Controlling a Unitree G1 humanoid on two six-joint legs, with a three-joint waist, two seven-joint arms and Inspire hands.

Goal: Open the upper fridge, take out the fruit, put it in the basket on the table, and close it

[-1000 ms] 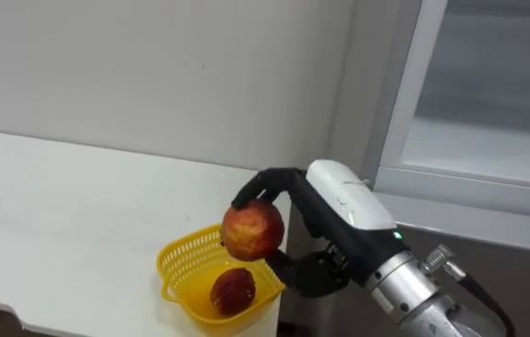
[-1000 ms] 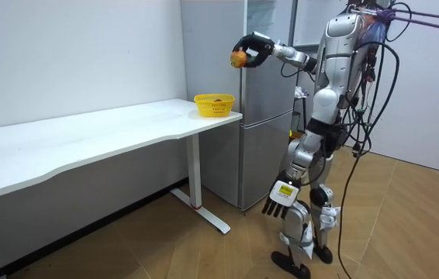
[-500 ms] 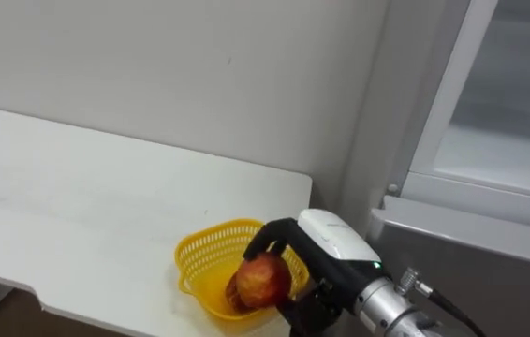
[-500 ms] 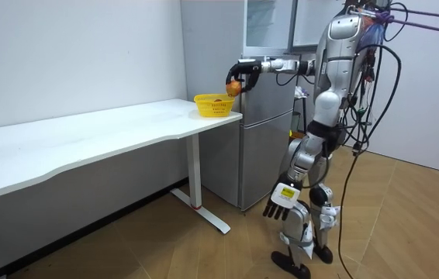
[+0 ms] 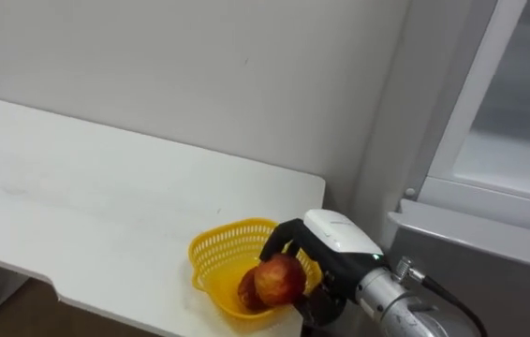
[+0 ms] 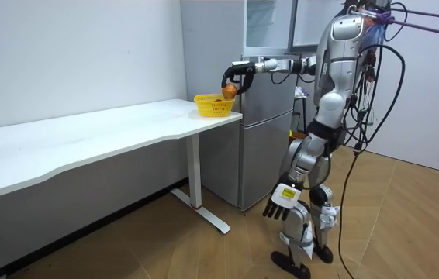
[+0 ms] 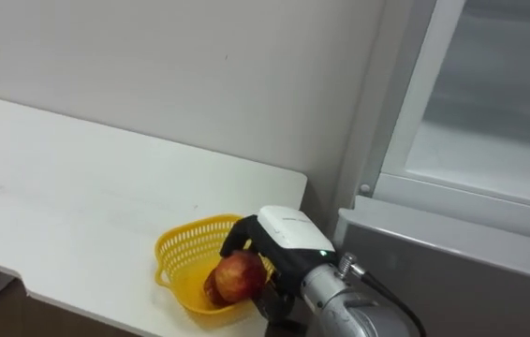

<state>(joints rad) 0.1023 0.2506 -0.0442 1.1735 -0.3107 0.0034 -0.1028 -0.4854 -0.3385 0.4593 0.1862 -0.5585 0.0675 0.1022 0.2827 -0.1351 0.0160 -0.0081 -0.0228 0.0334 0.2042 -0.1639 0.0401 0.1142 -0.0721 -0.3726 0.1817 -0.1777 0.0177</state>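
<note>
My right hand [image 5: 336, 236] is shut on a red apple [image 5: 280, 279] and holds it just over the near right rim of a yellow basket [image 5: 216, 245]. The basket stands at the right end of the white table [image 5: 96, 197]. A second red apple [image 5: 248, 294] lies inside it, partly hidden behind the held one. In the room view the right hand [image 6: 230, 76] reaches out over the basket [image 6: 213, 105] beside the fridge [image 6: 266, 143]. My left hand [image 6: 281, 198] hangs open at my side.
The upper fridge compartment [image 5: 518, 131] stands open to the right, pale inside, with its lower ledge [image 5: 471, 229] close to my forearm. A plain wall rises behind the table. The table's near edge [image 5: 68, 292] runs just in front of the basket.
My right hand has come down from above with the apple, to just over the basket's rim. The eye view has tilted down and shows more of the table.
</note>
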